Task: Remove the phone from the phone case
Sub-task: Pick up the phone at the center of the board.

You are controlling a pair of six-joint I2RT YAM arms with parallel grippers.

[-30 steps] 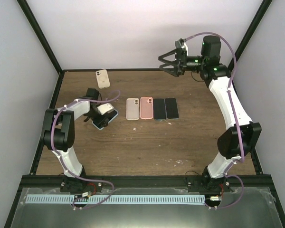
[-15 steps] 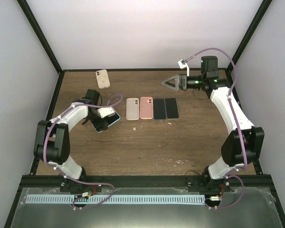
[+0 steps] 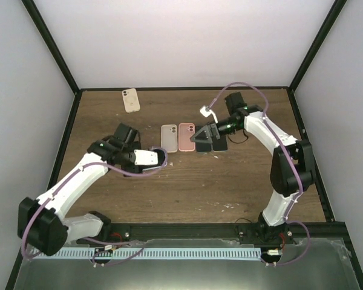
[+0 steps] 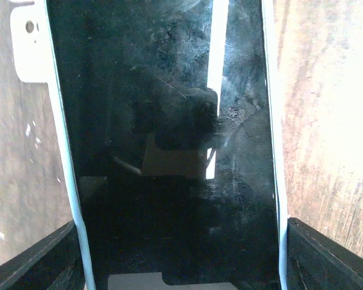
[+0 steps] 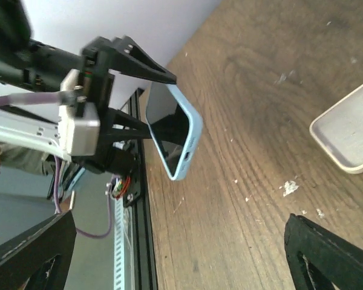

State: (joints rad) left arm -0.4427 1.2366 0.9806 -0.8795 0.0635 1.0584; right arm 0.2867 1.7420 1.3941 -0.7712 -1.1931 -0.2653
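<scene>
One cased phone held up by the left arm, five more items on the table.

The left gripper (image 5: 169, 103) is clamped on the edges of the phone (image 4: 169, 151) in its blue case (image 5: 192, 140), lifted off the table (image 3: 248, 181) at 8 o'clock from centre. The right gripper (image 3: 201, 138), jaws wide apart and empty, hangs over two dark phones (image 3: 216, 147). At its 9 o'clock lie two cases, pink (image 3: 186, 136) and beige (image 3: 169, 138). One cream phone (image 3: 130, 99) lies at 11 o'clock.

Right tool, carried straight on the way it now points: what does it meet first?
Most likely the blue-cased phone, gripped by the left tool. In the right wrist view it sits roughly centred ahead of the open right tool, with nothing in between. How far apart they are is unclear.
</scene>
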